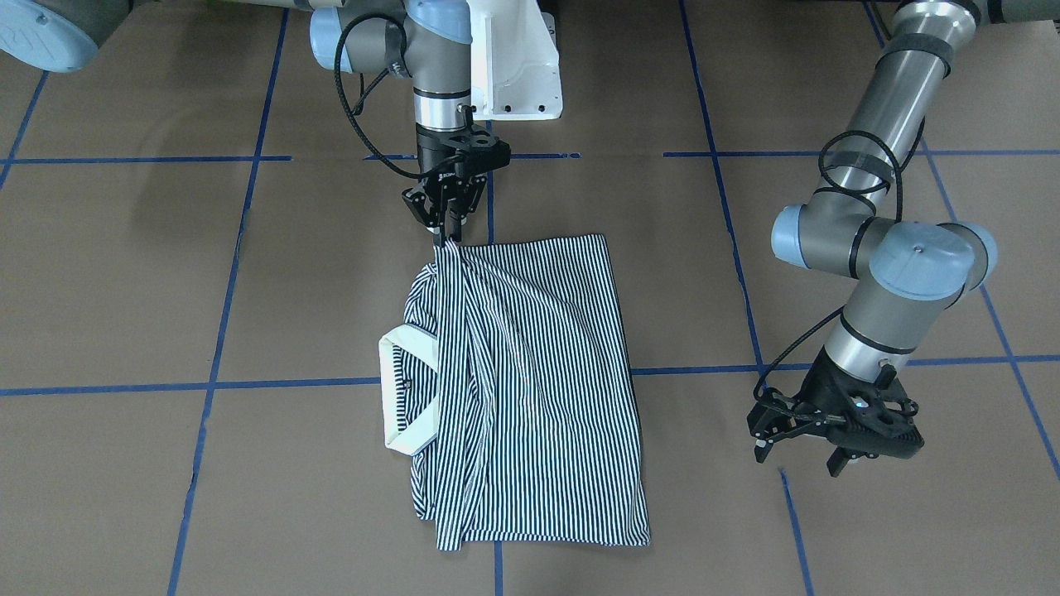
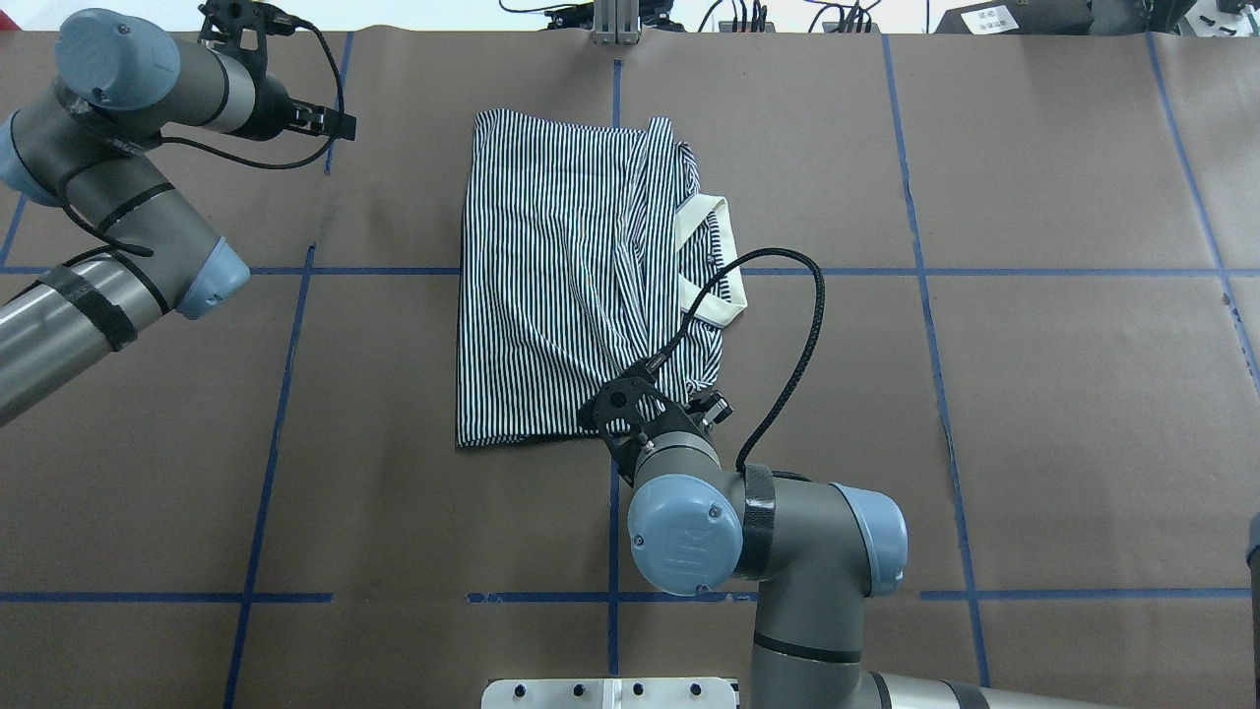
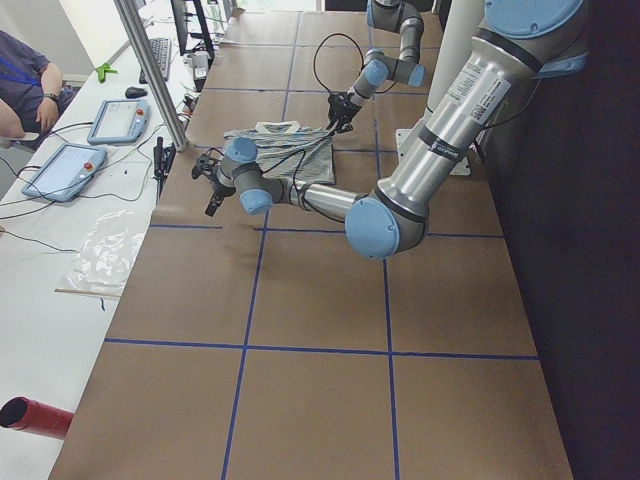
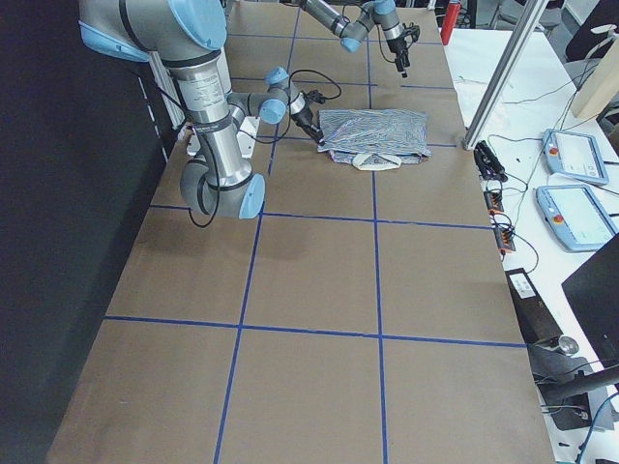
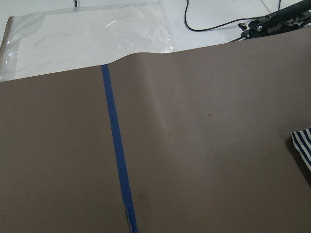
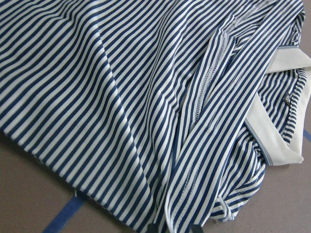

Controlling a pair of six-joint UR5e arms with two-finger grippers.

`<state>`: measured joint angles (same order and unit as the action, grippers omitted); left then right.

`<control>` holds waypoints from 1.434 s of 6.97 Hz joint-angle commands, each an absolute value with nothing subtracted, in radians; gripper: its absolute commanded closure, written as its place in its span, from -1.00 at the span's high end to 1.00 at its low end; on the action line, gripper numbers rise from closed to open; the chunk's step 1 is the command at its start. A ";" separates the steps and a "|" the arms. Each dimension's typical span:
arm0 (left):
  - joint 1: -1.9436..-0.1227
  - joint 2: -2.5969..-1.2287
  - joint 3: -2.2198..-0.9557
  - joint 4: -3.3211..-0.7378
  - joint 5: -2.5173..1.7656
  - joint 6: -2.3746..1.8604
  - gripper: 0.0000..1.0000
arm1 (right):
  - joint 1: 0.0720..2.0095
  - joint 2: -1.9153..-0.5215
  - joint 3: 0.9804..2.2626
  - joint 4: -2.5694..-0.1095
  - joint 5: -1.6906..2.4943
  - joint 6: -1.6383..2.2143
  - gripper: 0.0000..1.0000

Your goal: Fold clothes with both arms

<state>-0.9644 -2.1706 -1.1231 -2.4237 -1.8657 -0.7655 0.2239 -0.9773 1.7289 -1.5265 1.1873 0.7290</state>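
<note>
The striped polo shirt [image 1: 538, 372] lies folded into a rough rectangle on the brown table, its cream collar [image 1: 406, 389] sticking out on the side toward my right arm. My right gripper [image 1: 447, 232] points down at the shirt's near corner, fingers still partly open, closing around a raised fold of the fabric. The right wrist view is filled with striped cloth [image 6: 121, 97] and the collar [image 6: 286, 97]. My left gripper [image 1: 799, 457] hovers open beyond the shirt's hem side, well apart from it and holding nothing. In the overhead view it sits at the far left [image 2: 330, 123]; its wrist view catches only a shirt corner [image 5: 303, 145].
The white pedestal [image 1: 513, 66] stands behind the right wrist. Blue tape lines [image 2: 285, 394] grid the brown paper. Past the far table edge lie a clear plastic bag [image 5: 87, 34], cables and teach pendants [image 4: 575, 155]. A seated person [image 3: 20, 80] and an aluminium post [image 3: 150, 70] are at that side.
</note>
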 commanded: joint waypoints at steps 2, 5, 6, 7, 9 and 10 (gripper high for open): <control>-0.963 -2.171 -1.123 -2.424 -1.867 -0.767 1.00 | 0.224 -0.979 1.729 -1.491 1.187 0.724 -0.92; -0.960 -2.171 -1.124 -2.424 -1.867 -0.773 1.00 | 0.242 -1.049 1.797 -1.486 1.186 0.742 -1.00; -0.953 -2.171 -1.123 -2.424 -1.867 -0.785 1.00 | 0.241 -1.148 1.874 -1.486 1.186 0.841 -1.00; -0.950 -2.171 -1.123 -2.424 -1.867 -0.785 1.00 | 0.220 -1.219 1.923 -1.486 1.186 0.968 -1.00; -0.950 -2.171 -1.123 -2.424 -1.867 -0.785 1.00 | 0.163 -1.233 1.919 -1.488 1.180 1.127 -1.00; -0.950 -2.171 -1.123 -2.424 -1.867 -0.785 1.00 | 0.149 -1.229 1.916 -1.488 1.177 1.162 0.24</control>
<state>-0.9499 -2.1706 -1.1229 -2.4237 -1.8669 -0.7853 0.1716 -1.2270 1.9171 -1.4878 1.1802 1.0987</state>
